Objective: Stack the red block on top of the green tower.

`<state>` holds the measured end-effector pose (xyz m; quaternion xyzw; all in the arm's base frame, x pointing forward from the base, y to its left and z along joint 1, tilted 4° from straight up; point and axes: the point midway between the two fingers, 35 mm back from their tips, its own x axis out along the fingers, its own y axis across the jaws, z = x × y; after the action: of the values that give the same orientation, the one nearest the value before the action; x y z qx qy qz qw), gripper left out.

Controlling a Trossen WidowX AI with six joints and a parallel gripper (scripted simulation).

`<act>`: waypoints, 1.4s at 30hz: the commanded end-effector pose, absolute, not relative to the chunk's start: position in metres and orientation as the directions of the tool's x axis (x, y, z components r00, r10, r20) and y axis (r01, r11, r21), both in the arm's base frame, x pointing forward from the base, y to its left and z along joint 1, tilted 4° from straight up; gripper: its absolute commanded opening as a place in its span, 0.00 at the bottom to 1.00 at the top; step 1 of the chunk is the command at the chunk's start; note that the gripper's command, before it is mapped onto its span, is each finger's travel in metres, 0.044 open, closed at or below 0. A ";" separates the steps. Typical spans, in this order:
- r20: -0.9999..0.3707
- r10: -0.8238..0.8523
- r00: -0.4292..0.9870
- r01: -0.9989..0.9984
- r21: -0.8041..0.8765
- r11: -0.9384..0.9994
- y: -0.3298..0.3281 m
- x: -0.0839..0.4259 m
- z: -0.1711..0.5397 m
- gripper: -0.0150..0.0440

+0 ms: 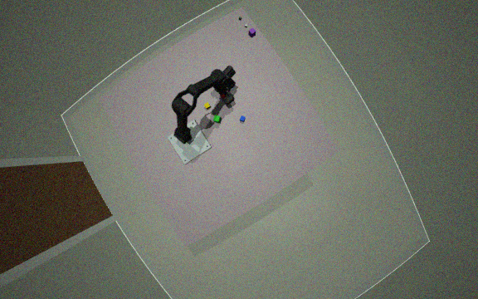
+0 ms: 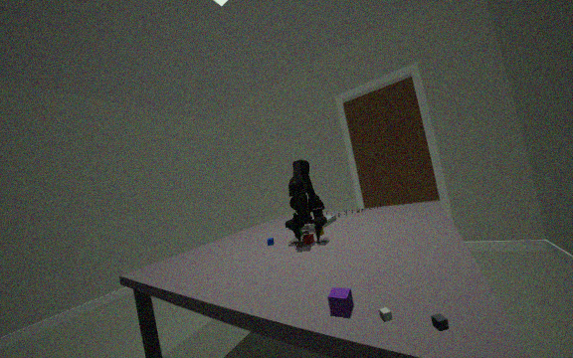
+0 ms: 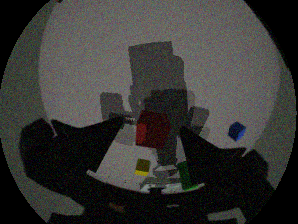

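Observation:
The red block (image 1: 222, 95) (image 2: 307, 239) (image 3: 153, 129) sits on the table, partly covered by the arm in the top view. My gripper (image 2: 308, 242) (image 3: 152, 124) is open and low at the table, with one finger on each side of the red block. The block is not gripped; whether either finger touches it I cannot tell. The green tower (image 1: 217, 119) (image 3: 185, 175) stands apart from the red block, toward the arm's base. In the wrist view it is partly behind the right finger, and in the exterior view it is mostly hidden behind the gripper.
A yellow block (image 1: 207, 105) (image 3: 143, 166) lies near the green tower, on the arm's side. A blue block (image 1: 242, 119) (image 2: 270, 242) (image 3: 237, 131) lies off to the other side. A purple block (image 1: 252, 32) (image 2: 340, 302) and two small cubes, white (image 2: 385, 314) and dark (image 2: 440, 322), are near the far table edge.

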<state>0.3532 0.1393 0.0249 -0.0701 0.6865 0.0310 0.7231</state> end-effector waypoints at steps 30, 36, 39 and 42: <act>-0.997 -0.050 0.052 -0.144 -0.057 0.988 0.140 0.352 0.034 0.25; -0.997 -0.049 0.052 -0.144 -0.056 0.988 0.141 0.351 0.063 0.25; -0.997 -0.049 0.052 -0.144 -0.056 0.988 0.142 0.350 0.076 0.25; -0.997 -0.049 0.052 -0.144 -0.056 0.988 0.143 0.349 0.091 0.25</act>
<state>0.3491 0.1408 0.0734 -0.0727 0.6898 0.0322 0.7196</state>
